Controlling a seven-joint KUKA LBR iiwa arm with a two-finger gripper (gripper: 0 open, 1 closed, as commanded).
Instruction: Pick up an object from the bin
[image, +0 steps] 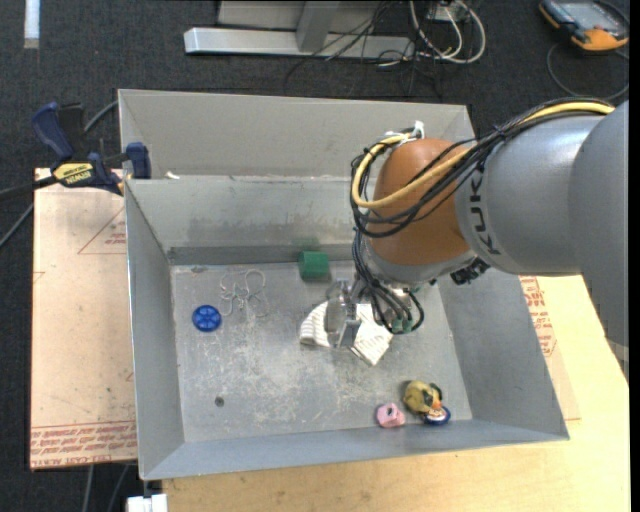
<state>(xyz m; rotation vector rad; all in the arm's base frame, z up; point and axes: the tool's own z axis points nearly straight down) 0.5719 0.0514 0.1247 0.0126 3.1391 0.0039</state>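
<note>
Gripper (345, 322) is hanging over one white crumpled wad (318, 327) mid-bin (150, 300); whether open or closed cannot be told. One green block (314, 264), one blue disc (206, 318) and one pink lump (389, 415) are lying apart.

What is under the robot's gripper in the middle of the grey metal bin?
A white ribbed scrap pokes out on the gripper's view-left side and a white flat scrap at its lower right, both on the grey bin floor. The gripper covers whatever lies between them.

gripper (345, 322) at white crumpled thing (318, 328) (mid-bin (150, 300)) | green block (314, 264) just behind
</note>
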